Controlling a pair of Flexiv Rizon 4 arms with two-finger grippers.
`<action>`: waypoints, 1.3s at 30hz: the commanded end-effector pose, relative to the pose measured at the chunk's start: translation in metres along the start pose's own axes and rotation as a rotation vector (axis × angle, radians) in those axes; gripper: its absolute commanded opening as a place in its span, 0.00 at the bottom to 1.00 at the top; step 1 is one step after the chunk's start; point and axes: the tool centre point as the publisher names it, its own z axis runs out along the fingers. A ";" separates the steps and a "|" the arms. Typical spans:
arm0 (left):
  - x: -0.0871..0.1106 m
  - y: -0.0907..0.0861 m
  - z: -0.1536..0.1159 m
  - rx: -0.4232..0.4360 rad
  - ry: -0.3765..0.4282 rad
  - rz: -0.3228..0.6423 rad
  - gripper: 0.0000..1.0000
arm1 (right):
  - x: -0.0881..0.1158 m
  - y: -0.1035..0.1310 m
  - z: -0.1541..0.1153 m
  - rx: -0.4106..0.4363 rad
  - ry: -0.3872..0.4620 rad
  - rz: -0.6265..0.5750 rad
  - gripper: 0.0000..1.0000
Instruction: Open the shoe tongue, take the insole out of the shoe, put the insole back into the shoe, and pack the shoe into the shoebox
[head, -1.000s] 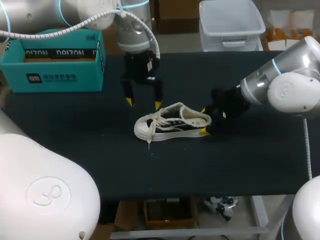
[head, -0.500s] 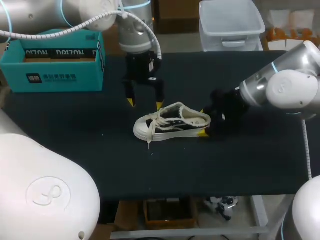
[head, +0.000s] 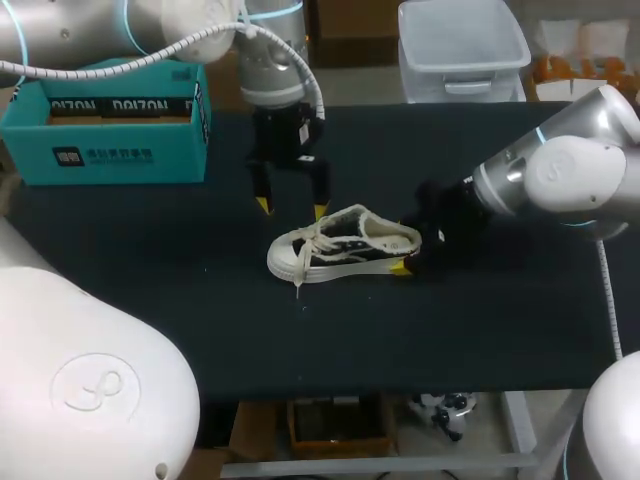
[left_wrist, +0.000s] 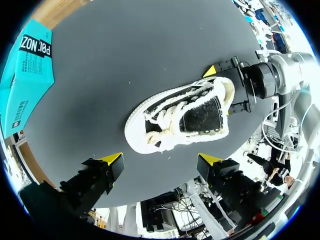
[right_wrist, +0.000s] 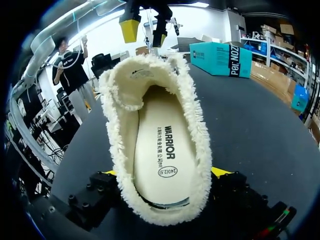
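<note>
A cream sneaker with black sides and a fleecy lining lies on its sole mid-table, toe to the left. Its laces are loose and its opening is uncovered. In the right wrist view the cream insole lies flat inside the shoe. My right gripper stands open at the heel, one yellow-tipped finger on each side of it. My left gripper hangs open just behind the shoe, above the table, holding nothing. The teal shoebox stands open at the table's far left.
Black table cloth lies bare in front of and to the left of the shoe. The shoebox is well away from the left gripper. My right arm's wrist lies low behind the heel.
The right arm has shifted a little, its gripper settling closer around the heel. The left gripper has edged slightly to the right. The shoe has not moved.
</note>
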 end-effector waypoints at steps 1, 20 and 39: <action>0.000 -0.001 0.000 0.000 0.005 0.000 1.00 | -0.001 -0.010 0.005 -0.030 -0.006 -0.006 0.00; 0.064 -0.007 -0.005 0.051 -0.084 -0.144 1.00 | 0.003 -0.008 0.005 -0.052 -0.026 -0.006 0.00; 0.103 -0.037 0.020 0.022 -0.224 -0.293 0.44 | 0.003 -0.008 0.005 -0.052 -0.026 -0.006 0.00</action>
